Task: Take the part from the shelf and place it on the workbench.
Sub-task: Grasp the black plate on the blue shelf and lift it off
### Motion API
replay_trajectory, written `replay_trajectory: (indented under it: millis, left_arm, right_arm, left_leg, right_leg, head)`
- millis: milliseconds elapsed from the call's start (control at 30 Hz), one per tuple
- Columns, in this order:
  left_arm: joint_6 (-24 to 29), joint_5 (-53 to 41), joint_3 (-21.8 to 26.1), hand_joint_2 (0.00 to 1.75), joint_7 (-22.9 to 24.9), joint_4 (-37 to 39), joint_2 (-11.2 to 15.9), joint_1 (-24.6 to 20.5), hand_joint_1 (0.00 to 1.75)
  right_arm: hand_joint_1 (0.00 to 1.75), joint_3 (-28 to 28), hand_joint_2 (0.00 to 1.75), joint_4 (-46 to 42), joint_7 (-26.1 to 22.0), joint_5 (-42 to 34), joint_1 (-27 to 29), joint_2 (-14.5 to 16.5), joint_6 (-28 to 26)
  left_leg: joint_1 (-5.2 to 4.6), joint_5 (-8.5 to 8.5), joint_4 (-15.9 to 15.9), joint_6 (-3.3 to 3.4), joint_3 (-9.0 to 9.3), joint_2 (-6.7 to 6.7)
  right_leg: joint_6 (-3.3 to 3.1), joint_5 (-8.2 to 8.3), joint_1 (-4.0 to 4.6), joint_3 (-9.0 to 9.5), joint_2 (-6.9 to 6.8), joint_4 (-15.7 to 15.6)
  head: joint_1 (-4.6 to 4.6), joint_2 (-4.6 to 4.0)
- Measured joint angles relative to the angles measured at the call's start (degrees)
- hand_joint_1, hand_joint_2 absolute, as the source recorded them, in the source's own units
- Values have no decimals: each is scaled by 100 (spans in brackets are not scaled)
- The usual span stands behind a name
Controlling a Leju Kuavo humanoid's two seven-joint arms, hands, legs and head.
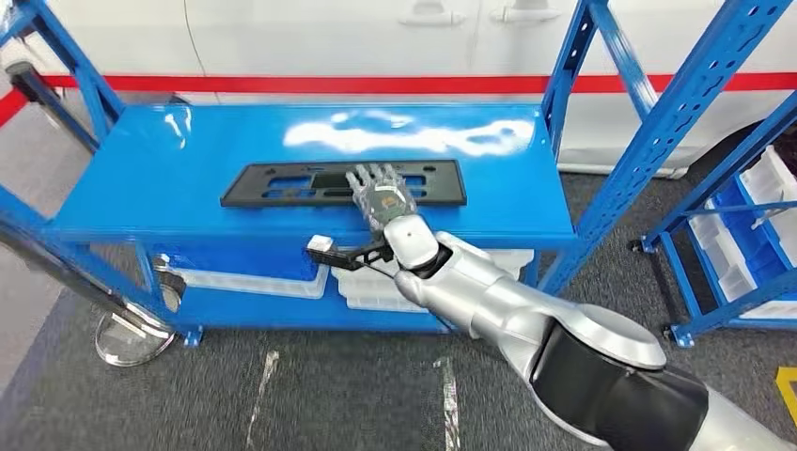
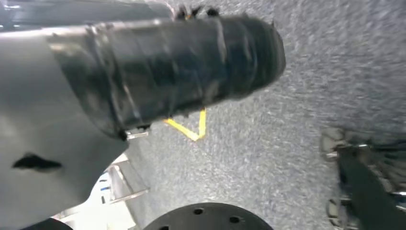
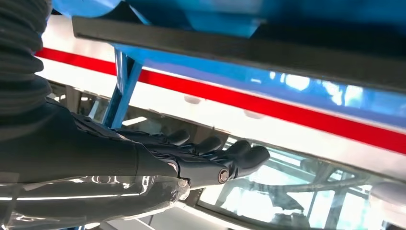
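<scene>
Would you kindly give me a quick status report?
Right hand open, fingers flat over black part. Part lies on blue shelf. Nothing in the way.

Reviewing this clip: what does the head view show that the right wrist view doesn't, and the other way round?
Head view alone: the whole long black part lying flat on the blue workbench, white bins on the shelf below, the silver right arm, and grey carpet.

Right wrist view alone: the part's thin edge seen side-on, with the fingers extended and apart.

Shared: the right hand at the part, the blue frame, and the red stripe on the white surface behind.
</scene>
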Motion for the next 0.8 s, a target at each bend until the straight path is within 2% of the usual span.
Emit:
replay_trajectory:
  millis: [67, 100, 133, 167, 200, 267, 300, 367, 433, 467, 500, 567, 600, 633, 667, 733, 767, 800]
  left_arm:
    - [0, 5, 0, 0, -2, 0, -1, -9, 0]
    - [0, 8, 0, 0, -3, 0, -1, -7, 0]
    - [0, 9, 0, 0, -3, 0, -1, -1, 0]
    - [0, 11, 0, 0, -3, 0, -1, 6, 0]
    - [1, 13, 0, 0, -3, 0, -1, 12, 0]
    - [2, 15, 0, 0, -4, 1, 7, 18, 0]
    - [3, 15, 0, 0, -4, 2, 11, 11, 0]
    - [4, 15, 0, 0, -4, 2, 15, -5, 0]
    - [2, 15, 0, 0, -4, 2, 11, -12, 0]
    - [1, 16, 0, 0, -3, 2, 9, -10, 0]
    - [0, 16, 0, 0, -1, 2, 8, -8, 0]
    - [-3, 17, -1, 0, 5, 2, 8, -8, 0]
    - [-5, 16, -1, 0, 9, 2, 8, -8, 0]
    - [-8, 16, -1, 0, 14, 2, 8, -8, 0]
    - [-11, 15, -1, 0, 19, 2, 8, -7, 0]
    - [-16, 15, -1, 0, 24, 2, 7, -6, 0]
    - [-17, 15, -1, 0, 25, 2, 7, -8, 0]
    - [-18, 15, -1, 0, 25, 2, 7, -9, 0]
  right_arm:
    - [0, 0, 175, 1, 0, 3, 11, 4, 3]
    - [0, 0, 175, 2, -1, 3, 25, 4, 4]
    - [0, 0, 175, 2, -1, 3, 38, 4, 6]
    - [0, 0, 175, 2, -2, 3, 46, 4, 6]
    - [0, 0, 175, 2, -2, 3, 47, 7, 6]
    - [0, 0, 175, 3, -2, 7, 41, 11, 7]
    - [0, 0, 175, 4, -2, 9, 40, 14, 7]
    - [0, 0, 175, 4, -6, 11, 44, 17, 10]
    - [0, 0, 175, 3, -10, 12, 45, 22, 11]
    - [0, 0, 175, 3, -10, 12, 39, 25, 11]
    - [0, 0, 175, 3, -10, 12, 37, 25, 14]
    - [0, 0, 175, 7, -10, 12, 53, 20, 32]
    - [0, 0, 175, 11, -10, 12, 71, 15, 43]
    - [0, 0, 175, 15, -10, 12, 86, 11, 53]
    - [0, 0, 175, 18, -10, 12, 95, 8, 59]
    - [0, 0, 175, 20, -10, 14, 93, 5, 69]
    - [0, 0, 175, 20, -10, 16, 87, 7, 80]
    - [0, 0, 175, 20, -10, 18, 84, 8, 91]
  left_leg:
    - [4, -274, 743, -35, -368, 3]
    - [5, -310, 993, -39, -519, 4]
    - [5, -241, 1049, -34, -583, 4]
    - [3, -62, 877, -16, -537, 3]
    - [-2, 181, 521, 10, -395, 3]
    - [-35, 486, -182, 76, -76, 1]
    - [-57, 523, -383, 103, 20, 0]
    - [-92, 489, -499, 135, 73, -5]
    - [-59, 501, -568, 177, 116, 2]
    - [-41, 510, -606, 205, 145, 9]
    - [-24, 514, -634, 234, 172, 17]
    - [-26, 501, -638, 272, 182, 22]
    - [-26, 491, -634, 280, 183, 19]
    - [-25, 479, -627, 283, 187, 14]
    - [-22, 463, -613, 279, 194, 8]
    - [-12, 406, -561, 242, 209, -5]
    - [-20, 372, -516, 210, 201, -11]
    - [-28, 349, -488, 178, 190, -15]
  right_leg:
    - [-39, -27, 11, 44, -5, -3]
    - [-52, -43, 19, 66, -2, -2]
    - [-57, -60, 27, 89, 4, -2]
    - [-56, -78, 33, 119, 13, -1]
    - [-49, -100, 37, 153, 23, -1]
    - [-21, -135, 48, 201, 33, -7]
    - [1, -143, 53, 204, 33, -10]
    - [51, -143, 57, 195, 28, -26]
    - [113, -193, 62, 181, 13, 9]
    - [141, -278, 67, 126, 6, 140]
    - [165, -411, 69, 4, -1, 393]
    - [193, -704, 59, -378, -6, 1122]
    - [206, -774, 49, -554, -6, 1415]
    - [216, -737, 37, -644, -8, 1519]
    - [223, -595, 22, -628, -11, 1406]
    - [228, -189, -6, -342, -24, 707]
    - [220, -65, -7, -188, -27, 369]
    - [206, -8, -2, -84, -26, 151]
  head:
    - [-16, -1]
    - [-16, -1]
    - [-16, -1]
    - [-16, -1]
    - [-16, -2]
    - [-14, -1]
    - [-13, -1]
    - [-12, 0]
    - [-4, 0]
    - [1, -1]
    - [8, -1]
    - [15, -2]
    - [15, -2]
    - [15, -2]
    - [16, -2]
    - [16, -2]
    - [16, -1]
    - [10, -1]
